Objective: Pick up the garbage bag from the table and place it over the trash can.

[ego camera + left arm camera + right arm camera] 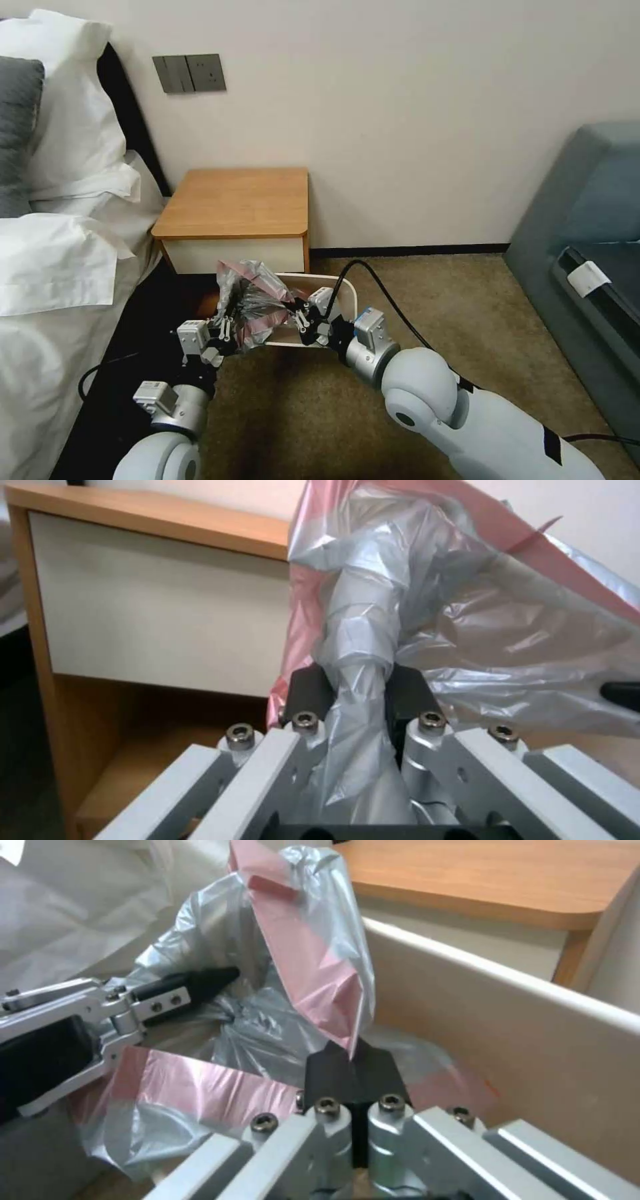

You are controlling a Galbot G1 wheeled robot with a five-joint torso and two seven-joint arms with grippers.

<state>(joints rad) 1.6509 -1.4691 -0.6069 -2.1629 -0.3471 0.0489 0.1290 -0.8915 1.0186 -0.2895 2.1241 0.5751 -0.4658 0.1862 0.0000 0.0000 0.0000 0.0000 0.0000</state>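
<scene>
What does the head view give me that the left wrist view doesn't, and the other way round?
Head view alone: the trash can on the carpet in front of the table, with the right gripper pinching the garbage bag above it.

Left wrist view alone: close up, the left gripper is clamped on a twisted grey bunch of the film, and the table's lower shelf.

Both: the bag held off the table, and the drawer front.

Plain cream wall [413, 120] at the back, grey switch plate [189, 73] on it up left, dark baseboard [410, 251] below. Brown carpet [460, 300] under the wall. Bed with white pillows [63, 140] left of the switch plate, grey-blue sofa [587, 220] far right.
</scene>
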